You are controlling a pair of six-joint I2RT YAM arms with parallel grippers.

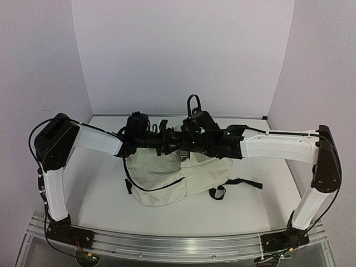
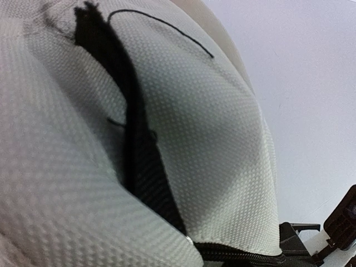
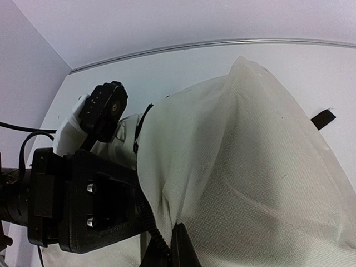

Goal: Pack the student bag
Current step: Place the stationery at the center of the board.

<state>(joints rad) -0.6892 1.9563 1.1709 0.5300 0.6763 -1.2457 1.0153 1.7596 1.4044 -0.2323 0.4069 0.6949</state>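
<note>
Student bag point(image 1: 167, 183), frame centre: both arms meet at its top edge, probably propping it upright for loading. Right tool point(image 1: 187, 144) pressed together; left tool point(image 1: 168, 144) state cannot be told.

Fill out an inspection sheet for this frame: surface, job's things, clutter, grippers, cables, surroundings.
Surface: white table, with a metal rail along its near edge.
Job's things: cream bag in the middle, its top end at both grippers; black straps trail on the table to its right.
Clutter: nothing seen.
Grippers: left gripper is against the bag's fabric, open or shut cannot be told; right gripper is beside it, shut, any hold on fabric unclear.
Cables: a black cable loops by the left arm; another cable runs by the right arm.
Surroundings: plain pale walls on three sides.
</note>
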